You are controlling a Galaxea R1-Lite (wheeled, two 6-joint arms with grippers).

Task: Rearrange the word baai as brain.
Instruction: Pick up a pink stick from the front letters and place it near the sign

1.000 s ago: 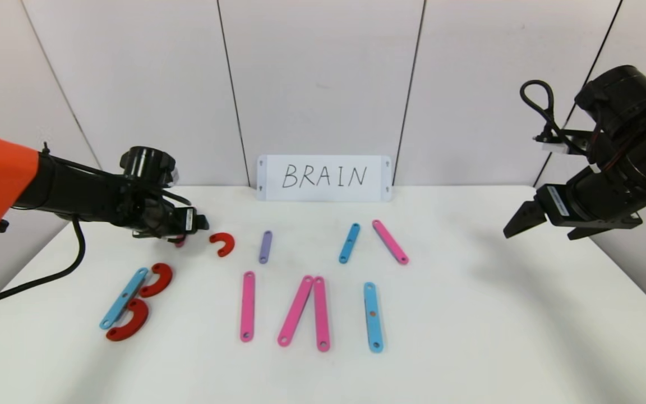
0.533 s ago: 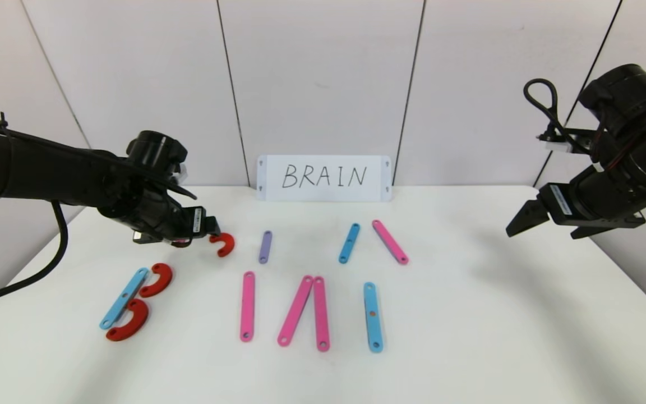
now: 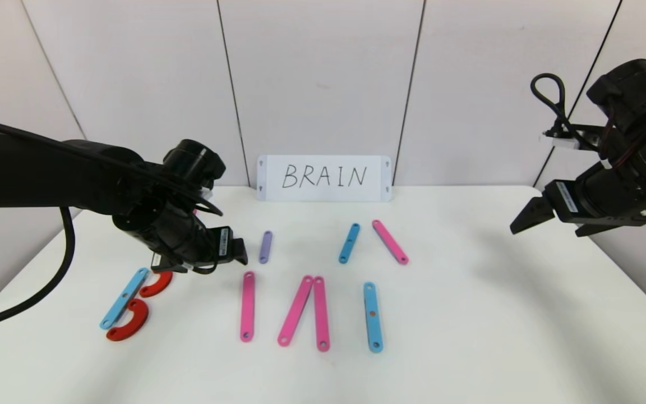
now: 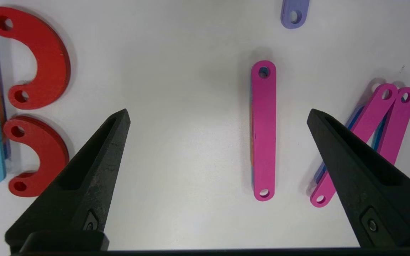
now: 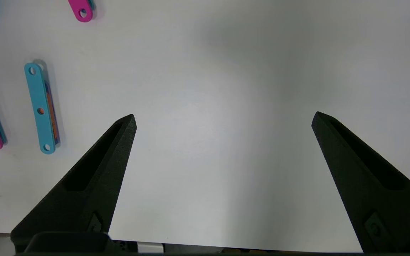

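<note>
Over the counter's (image 3: 469, 336) left half, the left gripper (image 4: 217, 115) hangs spread wide and empty, its arm hiding part of the upper red curve (image 3: 157, 283) of the B near the left edge; the blue strip (image 3: 124, 297) and lower curve (image 3: 129, 325) show whole. Just beside it lies a pink strip (image 3: 248, 306), then a pink pair (image 3: 306, 311) touching at the top, a blue bar (image 3: 373, 317). Nearer the back edge lie a purple strip (image 3: 265, 247), a short blue (image 3: 349, 242) and a slanted pink (image 3: 390, 242), before the card (image 3: 323, 178). The right gripper (image 5: 222, 119), wide and empty, hovers by the right edge.
</note>
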